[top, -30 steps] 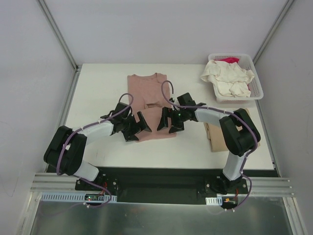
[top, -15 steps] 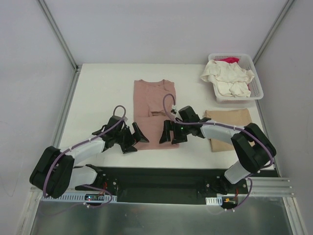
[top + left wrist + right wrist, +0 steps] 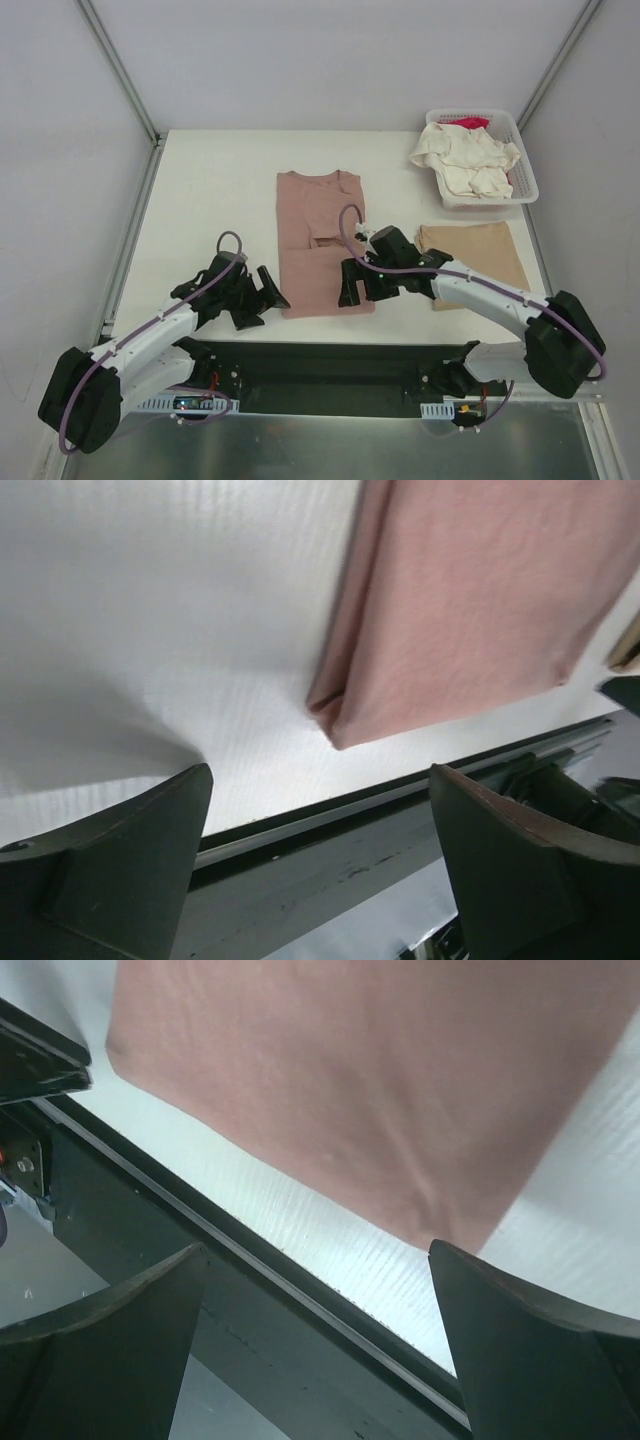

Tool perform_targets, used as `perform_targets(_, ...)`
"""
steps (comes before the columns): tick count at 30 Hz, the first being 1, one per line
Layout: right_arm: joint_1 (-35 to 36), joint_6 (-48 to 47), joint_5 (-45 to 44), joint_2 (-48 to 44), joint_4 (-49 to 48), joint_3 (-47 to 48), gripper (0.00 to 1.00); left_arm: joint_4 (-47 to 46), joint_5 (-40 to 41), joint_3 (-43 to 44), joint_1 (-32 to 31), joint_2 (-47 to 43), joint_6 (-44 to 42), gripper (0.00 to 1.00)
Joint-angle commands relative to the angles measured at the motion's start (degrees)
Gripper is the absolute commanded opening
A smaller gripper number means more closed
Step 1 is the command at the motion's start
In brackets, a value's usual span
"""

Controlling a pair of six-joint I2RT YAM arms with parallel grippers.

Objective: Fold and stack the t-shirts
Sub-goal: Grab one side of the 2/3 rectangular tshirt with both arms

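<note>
Pink tee (image 3: 305, 210) slid nearer; basket (image 3: 488, 203) holds cream tees (image 3: 465, 155), magenta tee (image 3: 462, 122)

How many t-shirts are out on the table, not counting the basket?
2. The pink t-shirt lies folded mid-table; the tan t-shirt lies folded to its right. The basket behind it holds bunched cloth, possibly more shirts.
</note>
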State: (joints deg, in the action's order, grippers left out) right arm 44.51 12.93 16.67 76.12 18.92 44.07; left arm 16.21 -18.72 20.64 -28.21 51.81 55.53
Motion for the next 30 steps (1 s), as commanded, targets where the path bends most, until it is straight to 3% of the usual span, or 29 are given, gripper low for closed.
perform_targets(1, 0.1, -0.7, -7.3, -7.3, 5.7, -1.9, 0.97, 3.2, 2.7, 1.6, -1.6, 3.7, -0.3, 0.83)
perform_targets(8, -1.9, 0.1, -9.6, -9.8, 6.8, -6.6, 0.99, 1.9, 5.5, 5.7, -5.2, 11.6, 0.5, 0.62)
perform_targets(13, -3.9, -0.8, -5.9, -5.0, 2.9, -7.2, 0.77, 0.1, 5.5, 7.3, -6.5, 17.2, 0.9, 0.36)
perform_targets(16, -4.4, -1.1, -4.6, -1.8, 1.0, -6.9, 0.65, -0.6, 6.1, 8.2, -6.9, 20.3, 1.2, 0.29)
perform_targets(19, -5.1, -1.2, -3.4, 0.8, -0.5, -6.5, 0.51, -0.9, 6.1, 9.2, -7.0, 23.1, 0.9, 0.16)
perform_targets(21, -5.3, -1.2, -3.0, 1.7, -1.3, -6.5, 0.45, -1.0, 6.1, 9.4, -7.0, 24.2, 0.8, 0.01)
perform_targets(25, -6.1, -1.2, -2.4, 4.7, -4.3, -6.8, 0.37, -1.0, 6.4, 8.9, -7.0, 23.9, 0.5, 0.00)
perform_targets(28, -6.2, -1.8, -0.9, 7.1, -5.9, -6.5, 0.23, -1.0, 6.5, 8.1, -7.0, 21.8, 0.8, 0.00)
perform_targets(30, -6.2, -2.0, 1.4, 7.6, -6.3, -6.3, 0.05, -1.0, 6.2, 7.2, -7.0, 19.7, 1.0, 0.00)
